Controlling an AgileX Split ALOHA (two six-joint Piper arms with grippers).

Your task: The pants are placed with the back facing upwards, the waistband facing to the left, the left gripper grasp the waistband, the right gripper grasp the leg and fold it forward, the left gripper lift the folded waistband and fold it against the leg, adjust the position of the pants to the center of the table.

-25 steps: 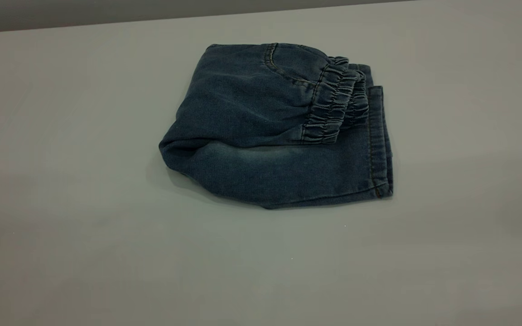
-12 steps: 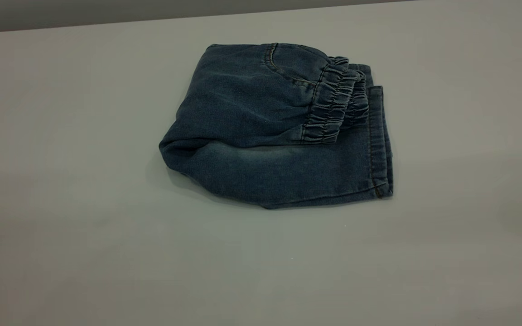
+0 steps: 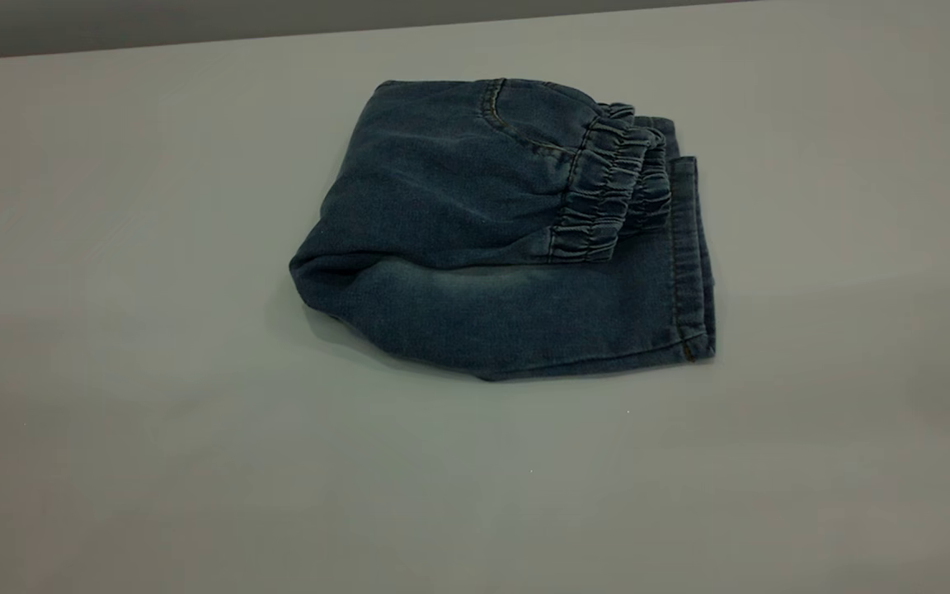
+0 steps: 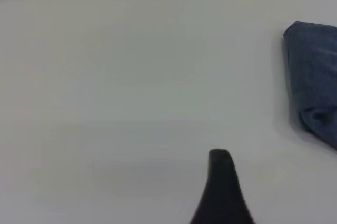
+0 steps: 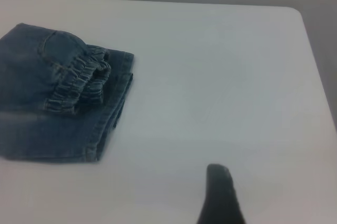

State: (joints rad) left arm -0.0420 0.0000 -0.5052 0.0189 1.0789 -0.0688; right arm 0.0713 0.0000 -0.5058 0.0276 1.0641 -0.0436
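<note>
The pants (image 3: 458, 190) lie folded into a compact blue denim bundle on the table (image 3: 153, 412), a little toward the far side. The gathered elastic waistband (image 3: 607, 190) is folded over and rests on the leg (image 3: 524, 318), whose stitched hem cuff (image 3: 689, 264) points right. Neither gripper appears in the exterior view. In the left wrist view a black part of my left gripper (image 4: 221, 187) hovers over bare table, well apart from the pants (image 4: 316, 76). In the right wrist view a black part of my right gripper (image 5: 221, 192) sits likewise off the pants (image 5: 31, 108), touching nothing.
The table's far edge (image 3: 277, 37) runs along the top of the exterior view against a dark grey background. The right wrist view shows a rounded table corner (image 5: 295, 10) beyond the pants. Bare tabletop surrounds the pants on all sides.
</note>
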